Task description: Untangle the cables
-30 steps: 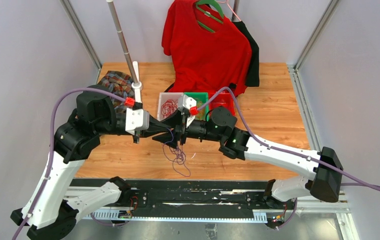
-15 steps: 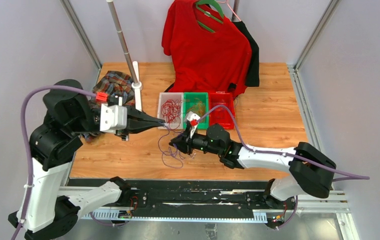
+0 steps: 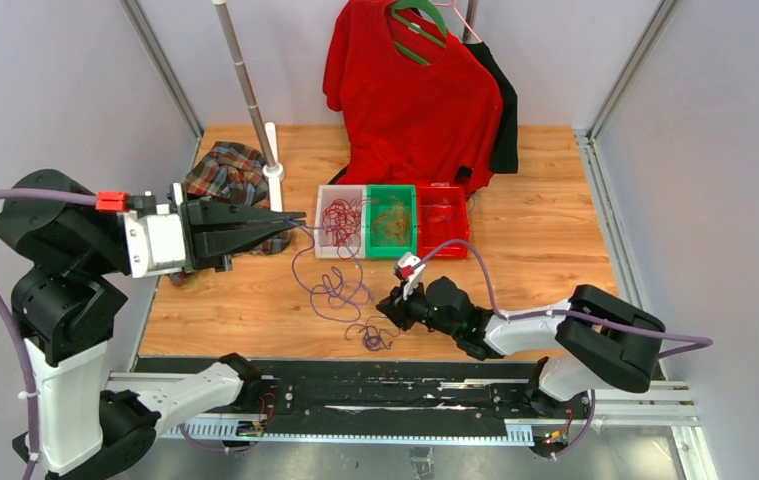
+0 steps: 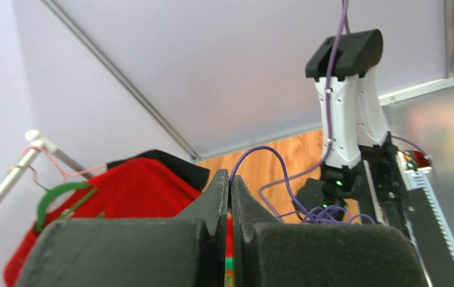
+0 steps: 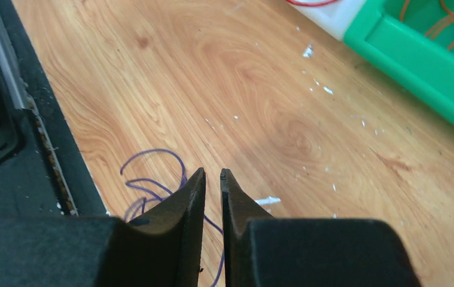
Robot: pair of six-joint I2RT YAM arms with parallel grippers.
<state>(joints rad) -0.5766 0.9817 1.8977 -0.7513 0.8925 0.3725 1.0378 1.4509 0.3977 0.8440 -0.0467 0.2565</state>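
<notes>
Cables (image 3: 339,292) on table (image 3: 555,230) front-ctr, 3 bins (image 3: 392,255) in row behind, cloth (image 3: 225,170) far L

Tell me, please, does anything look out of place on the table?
Yes. A purple cable sprawls in tangled loops on the table in front of the bins, not inside one. A plaid cloth lies crumpled beside the pole.

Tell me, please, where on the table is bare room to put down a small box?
Right of the red bin, up to the table edge, the wood is bare. Also the front left, between plaid cloth and near edge. Crowded: middle front, with purple cable loops and the right pincer.
</notes>
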